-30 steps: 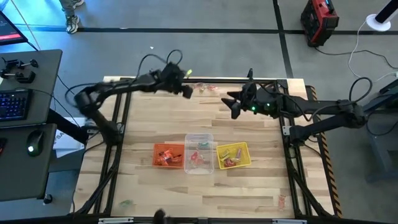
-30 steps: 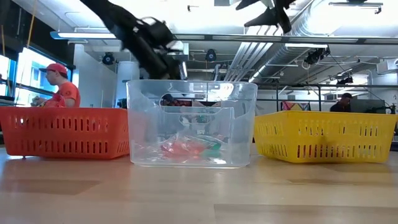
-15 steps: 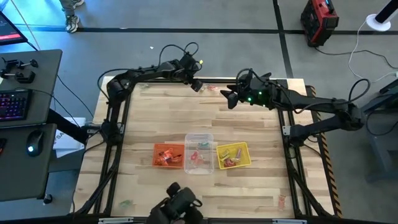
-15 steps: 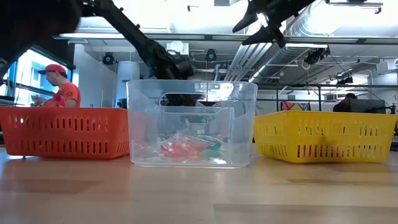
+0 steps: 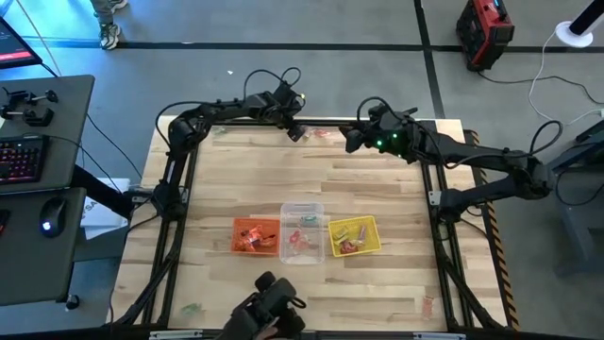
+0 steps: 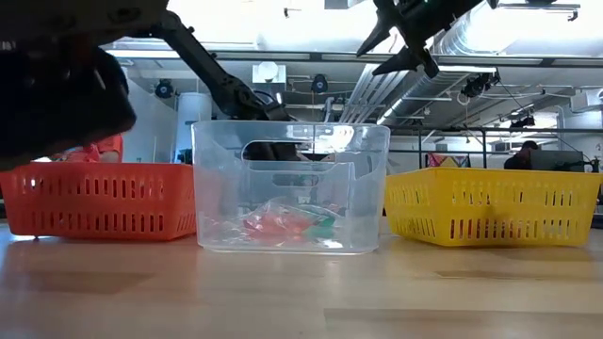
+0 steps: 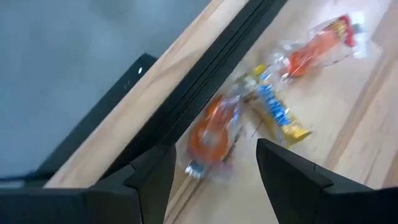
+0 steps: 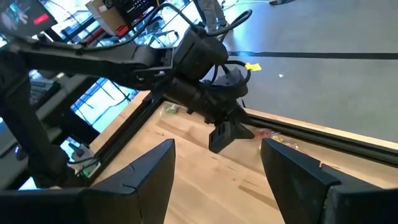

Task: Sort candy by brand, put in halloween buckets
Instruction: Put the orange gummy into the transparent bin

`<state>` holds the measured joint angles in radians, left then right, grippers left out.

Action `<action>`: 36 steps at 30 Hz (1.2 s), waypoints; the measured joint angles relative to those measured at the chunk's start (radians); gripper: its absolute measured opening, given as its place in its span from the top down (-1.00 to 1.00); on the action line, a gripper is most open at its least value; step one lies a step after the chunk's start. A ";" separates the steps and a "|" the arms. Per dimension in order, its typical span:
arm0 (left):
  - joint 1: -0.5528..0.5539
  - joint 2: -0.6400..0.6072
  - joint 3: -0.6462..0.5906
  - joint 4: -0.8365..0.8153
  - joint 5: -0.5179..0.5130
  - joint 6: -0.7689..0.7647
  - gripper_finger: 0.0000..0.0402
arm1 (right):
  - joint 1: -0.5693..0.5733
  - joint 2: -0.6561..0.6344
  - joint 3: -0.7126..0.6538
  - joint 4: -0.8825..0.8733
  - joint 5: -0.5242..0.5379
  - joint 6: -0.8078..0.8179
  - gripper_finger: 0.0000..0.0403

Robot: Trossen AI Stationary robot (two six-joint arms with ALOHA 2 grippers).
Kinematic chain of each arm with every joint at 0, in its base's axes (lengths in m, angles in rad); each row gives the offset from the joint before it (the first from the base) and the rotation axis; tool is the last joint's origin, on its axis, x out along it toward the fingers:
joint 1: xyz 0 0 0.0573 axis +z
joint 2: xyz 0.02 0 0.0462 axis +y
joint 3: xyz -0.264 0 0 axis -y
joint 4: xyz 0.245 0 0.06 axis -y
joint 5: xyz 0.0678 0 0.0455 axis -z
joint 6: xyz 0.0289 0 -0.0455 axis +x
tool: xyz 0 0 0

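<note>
Left gripper (image 7: 211,171) hangs over the far table edge, jaws wide apart, holding nothing. Between and just ahead of the jaws: an orange sweet (image 7: 211,130) lying against the black rail (image 7: 205,74); a yellow-blue sweet (image 7: 277,112) just beyond it, a red one (image 7: 320,43) farther on.

Right gripper (image 5: 351,142) hovers beside this cluster, jaws spread, empty.

Orange bucket (image 5: 255,236), clear bucket (image 5: 301,233) and yellow bucket (image 5: 355,236) sit well back from both jaws, each already holding candy.

Judgement: pick step. Centre the jaws on the orange sweet alone, descend clear of the rail, close on the body, not the loose wrapper end.
</note>
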<state>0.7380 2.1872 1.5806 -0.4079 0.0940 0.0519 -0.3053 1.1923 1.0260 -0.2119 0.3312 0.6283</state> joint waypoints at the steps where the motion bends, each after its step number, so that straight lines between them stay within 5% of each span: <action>1: 0.000 0.000 0.000 0.009 0.006 0.010 -0.07 | -0.003 0.000 0.000 0.000 0.000 0.001 -0.15; 11: -0.006 0.047 0.012 0.008 0.015 0.038 0.01 | -0.005 0.000 0.000 0.000 0.002 0.003 -0.15; 15: -0.005 0.048 0.013 -0.003 -0.013 0.062 0.30 | -0.005 0.000 0.000 0.000 0.002 0.004 -0.15; 19: 0.001 0.046 0.015 -0.023 -0.043 0.097 0.84 | -0.005 0.000 0.000 0.000 0.002 0.004 -0.15; 24: 0.023 0.006 0.013 -0.158 -0.001 0.089 0.96 | -0.005 0.000 0.000 0.000 0.002 0.002 -0.15; 31: 0.035 -0.149 -0.013 -0.331 0.152 0.117 0.99 | -0.009 0.000 0.000 0.000 0.007 -0.041 -0.15; 36: -0.001 -0.342 -0.177 -0.233 0.378 0.129 1.00 | -0.009 0.000 0.000 -0.001 0.018 -0.051 -0.15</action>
<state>0.7371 1.8448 1.4038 -0.6412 0.4715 0.1810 -0.3145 1.1923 1.0260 -0.2126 0.3492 0.5777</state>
